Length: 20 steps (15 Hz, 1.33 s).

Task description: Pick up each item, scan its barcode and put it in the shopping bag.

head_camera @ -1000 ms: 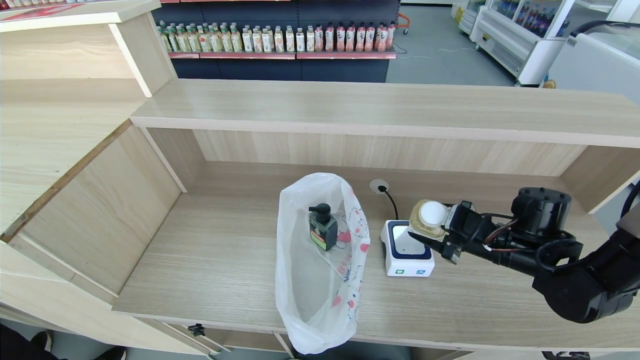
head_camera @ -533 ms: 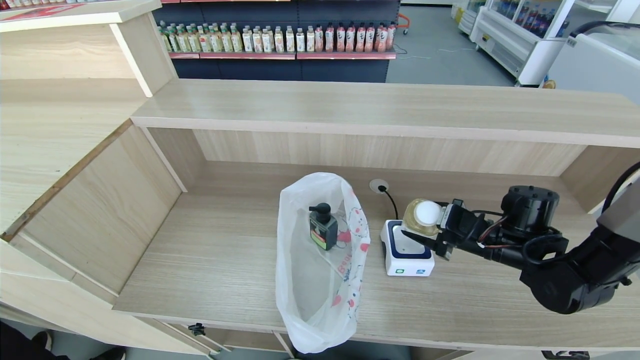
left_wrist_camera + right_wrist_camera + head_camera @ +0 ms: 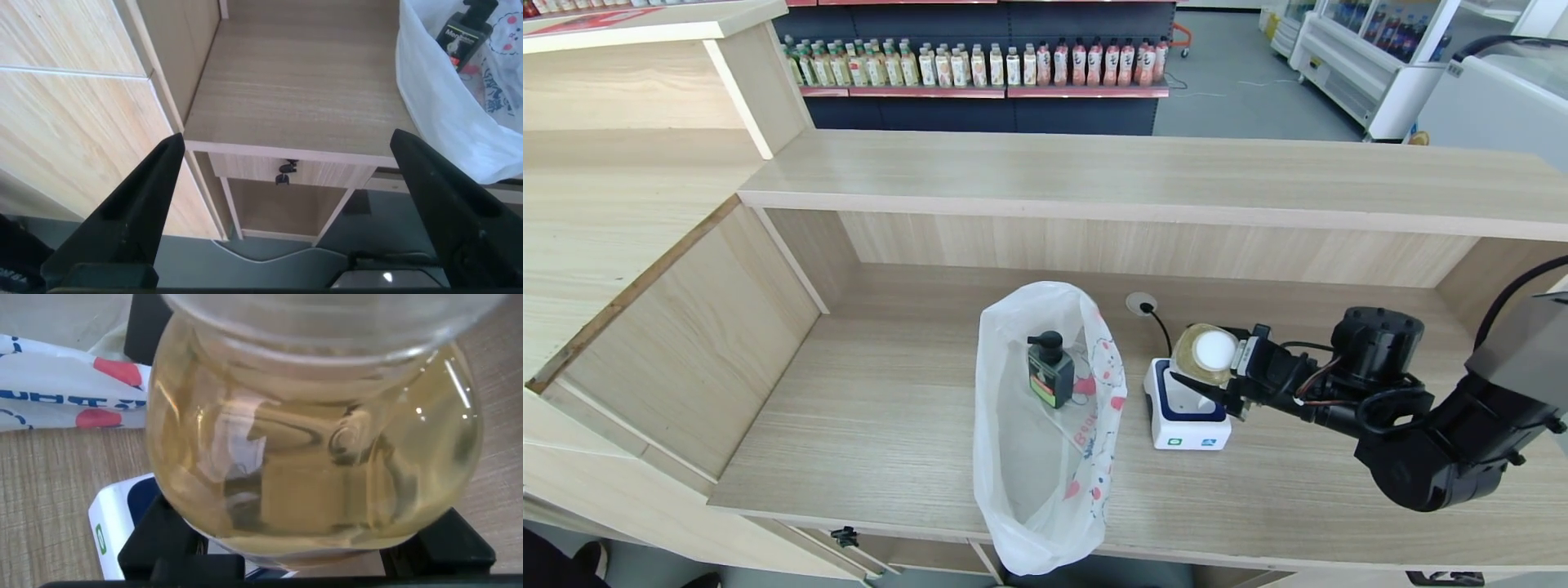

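White plastic shopping bag [image 3: 1021,474] held a dark pump bottle [image 3: 1050,377], while the right gripper [image 3: 1192,361] pinched a clear jar [image 3: 1211,351] of yellowish liquid over the scanner [image 3: 1188,431] and the left gripper [image 3: 288,139] gaped.

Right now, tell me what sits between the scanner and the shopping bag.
Nothing: the head view shows a narrow bare strip of counter between scanner and bag.

Bright, even light from above. Soft shadow under counter ledge [image 3: 1094,175]. Small white glints on glass jar [image 3: 310,457]. Counter lines bend near head view edges.
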{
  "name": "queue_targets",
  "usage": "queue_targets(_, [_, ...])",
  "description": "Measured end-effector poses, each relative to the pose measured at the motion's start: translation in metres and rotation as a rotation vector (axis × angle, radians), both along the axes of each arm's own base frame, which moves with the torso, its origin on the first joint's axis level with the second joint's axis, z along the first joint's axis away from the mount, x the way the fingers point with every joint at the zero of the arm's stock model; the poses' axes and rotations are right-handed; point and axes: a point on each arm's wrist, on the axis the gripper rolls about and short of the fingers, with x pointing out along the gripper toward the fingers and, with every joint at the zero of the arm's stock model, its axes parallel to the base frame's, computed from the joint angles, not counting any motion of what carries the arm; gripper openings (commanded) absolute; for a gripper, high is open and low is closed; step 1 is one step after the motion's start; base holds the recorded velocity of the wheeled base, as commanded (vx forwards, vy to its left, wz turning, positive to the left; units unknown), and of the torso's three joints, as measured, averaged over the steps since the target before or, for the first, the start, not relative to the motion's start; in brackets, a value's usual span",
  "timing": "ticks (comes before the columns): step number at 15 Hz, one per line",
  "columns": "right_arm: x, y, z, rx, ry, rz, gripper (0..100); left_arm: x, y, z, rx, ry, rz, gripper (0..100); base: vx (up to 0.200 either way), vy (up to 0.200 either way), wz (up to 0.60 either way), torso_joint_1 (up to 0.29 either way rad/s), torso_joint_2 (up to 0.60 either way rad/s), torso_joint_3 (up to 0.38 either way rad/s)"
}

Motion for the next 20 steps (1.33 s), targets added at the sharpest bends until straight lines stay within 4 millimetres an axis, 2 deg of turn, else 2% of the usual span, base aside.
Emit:
queue_targets(5, [0.001,0.0,-0.003,0.003,0.017,-0.003,0,0.0,0.0,0.0,0.0,0.0,0.0,100,0.0,0.0,0.0,0.0,0.0,0.0])
queue_targets(9, [-0.003,-0.001,0.009,0.07,0.065,-0.023,0,0.0,0.0,0.0,0.0,0.0,0.0,100,0.0,0.0,0.0,0.0,0.0,0.0])
queue_targets(13, [-0.019,-0.007,0.059,0.352,0.208,-0.204,0,0.0,0.0,0.0,0.0,0.0,0.0,100,0.0,0.0,0.0,0.0,0.0,0.0])
queue_targets(15, [-0.037,-0.009,0.083,0.526,0.392,-0.333,0,0.0,0.0,0.0,-0.001,0.0,0.0,100,0.0,0.0,0.0,0.0,0.0,0.0])
queue_targets(17, [-0.064,-0.009,0.102,0.675,0.605,-0.421,0,0.0,0.0,0.0,-0.002,0.0,0.0,100,0.0,0.0,0.0,0.0,0.0,0.0])
queue_targets(18, [-0.077,-0.009,0.11,0.724,0.672,-0.447,0,0.0,0.0,0.0,-0.002,0.0,0.0,100,0.0,0.0,0.0,0.0,0.0,0.0])
queue_targets(20, [-0.094,-0.01,0.123,0.78,0.679,-0.435,0,0.0,0.0,0.0,-0.002,0.0,0.0,100,0.0,0.0,0.0,0.0,0.0,0.0])
